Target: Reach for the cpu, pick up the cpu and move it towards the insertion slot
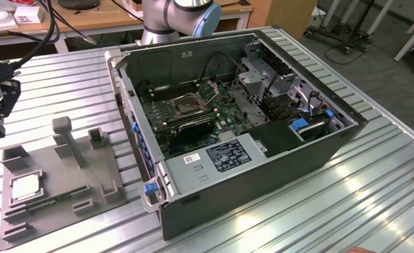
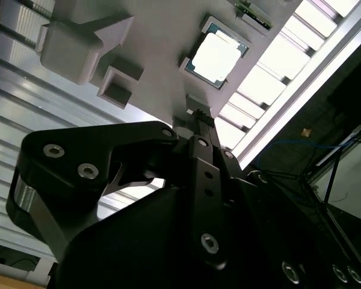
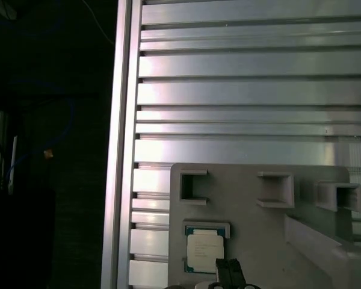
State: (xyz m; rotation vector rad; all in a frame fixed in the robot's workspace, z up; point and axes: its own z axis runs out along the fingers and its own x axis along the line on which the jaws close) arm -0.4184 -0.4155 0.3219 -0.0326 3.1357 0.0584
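One cpu (image 3: pixel 203 251) lies in its tray (image 3: pixel 265 238), closed pincer (image 3: pixel 228 272) near

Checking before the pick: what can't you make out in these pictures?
First wrist view: one corner of the cpu is covered by the gripper.
Exterior view: the insertion slot is too small to show its contacts.
Exterior view: the gripper is cut off by the exterior view's left edge.

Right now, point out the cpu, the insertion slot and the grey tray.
cpu (image 3: pixel 203 251): first wrist view, its metal top.
insertion slot (image 1: pixel 189 104): exterior view, its dark centre.
grey tray (image 1: pixel 52 176): exterior view, bare flat part.
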